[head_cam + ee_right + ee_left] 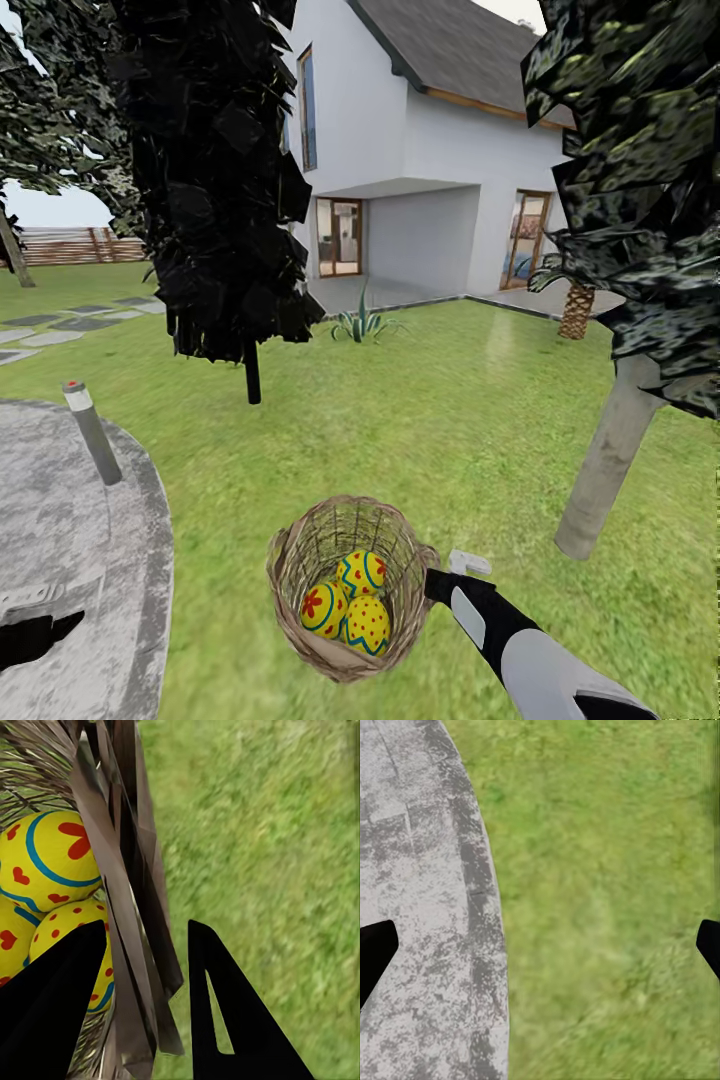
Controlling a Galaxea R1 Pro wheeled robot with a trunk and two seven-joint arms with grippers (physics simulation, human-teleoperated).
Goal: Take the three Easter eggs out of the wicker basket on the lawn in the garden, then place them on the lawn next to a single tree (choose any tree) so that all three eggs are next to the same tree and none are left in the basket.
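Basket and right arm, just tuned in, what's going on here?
All three eggs lie in the basket held above the lawn; none is out yet. The right gripper is closed on the basket's rim, one finger inside over the eggs and the other outside the wicker wall, so it holds no egg. The left gripper is open and empty, over the edge between grey paving and grass. A pale-trunked tree stands on the basket's right.

Three yellow Easter eggs (348, 602) lie clustered inside the tilted wicker basket (300, 560) held above the lawn (450, 420).
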